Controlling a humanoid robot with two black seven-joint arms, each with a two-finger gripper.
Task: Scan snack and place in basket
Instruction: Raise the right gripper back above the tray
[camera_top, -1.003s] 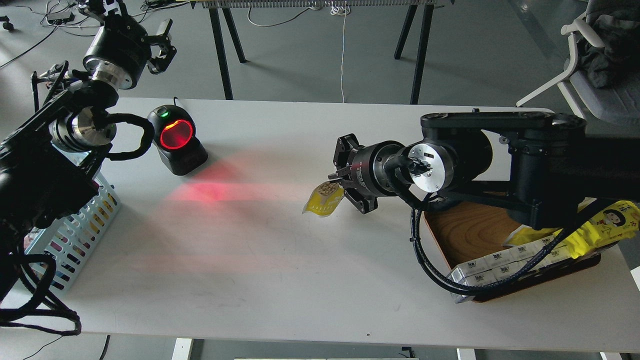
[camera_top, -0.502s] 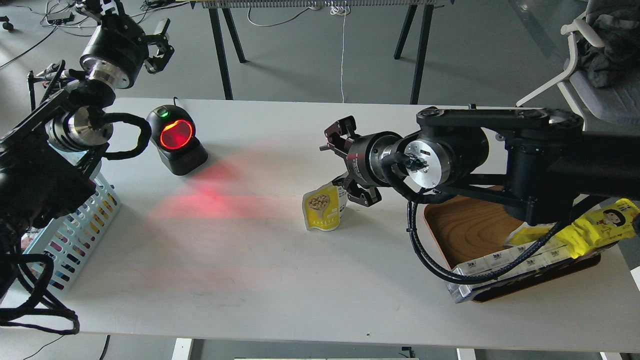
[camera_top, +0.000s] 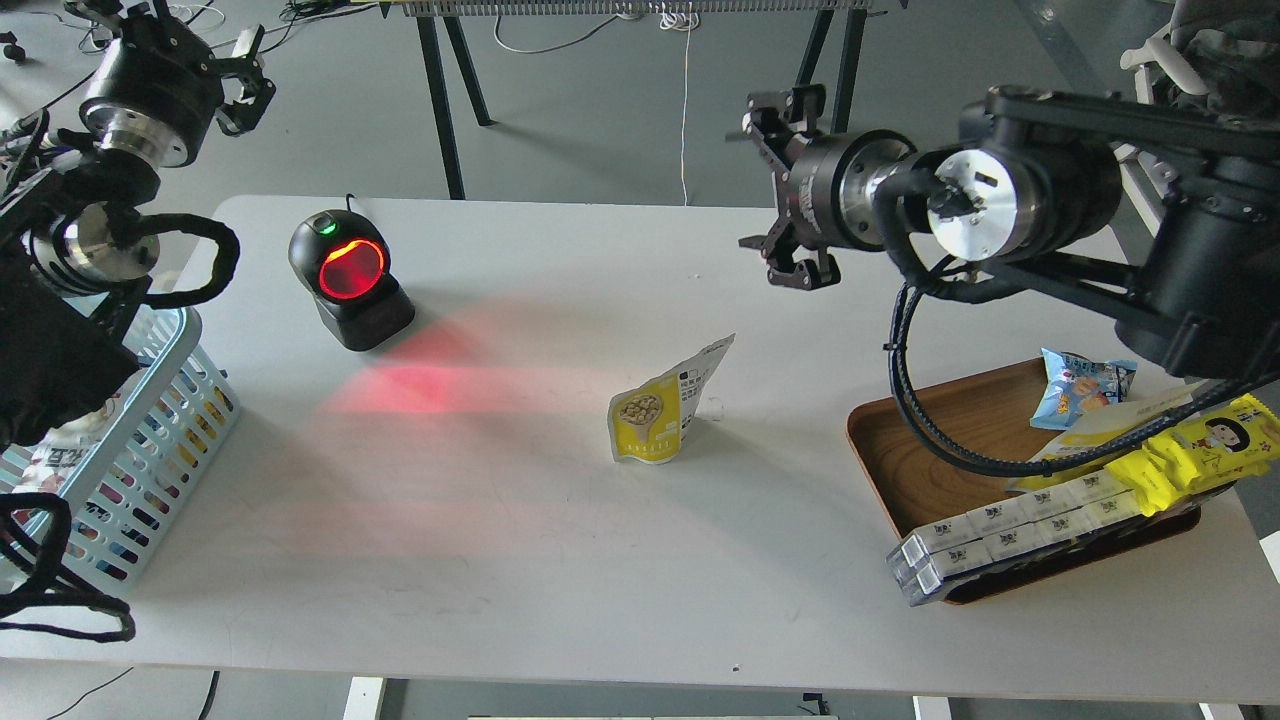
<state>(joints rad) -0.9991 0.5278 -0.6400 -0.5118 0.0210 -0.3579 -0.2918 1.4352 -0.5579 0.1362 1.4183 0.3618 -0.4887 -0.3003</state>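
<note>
The snack (camera_top: 652, 418), a yellow pouch with a round picture of nuts, stands upright on the white table near the middle, with its white printed back flaring up to the right. Nothing holds it. My right gripper (camera_top: 768, 190) is open and empty. It hangs high over the table's far edge, well behind and to the right of the pouch. The light blue basket (camera_top: 183, 330) stands at the table's left edge, partly hidden by my left arm. My left gripper (camera_top: 180, 50) is raised at the top left, beyond the table, with its fingers spread and empty.
A black barcode scanner (camera_top: 350, 277) with a glowing red window stands at the back left and casts red light on the table. A brown wooden tray (camera_top: 930, 450) at the right holds white boxes (camera_top: 1000, 530), a yellow cartoon-face wrapper (camera_top: 1205, 447) and a small blue packet (camera_top: 1080, 385).
My right gripper let go of the pouch, which now stands on the table. The gripper then rose and moved back to the right. My left arm drew up and to the left.
</note>
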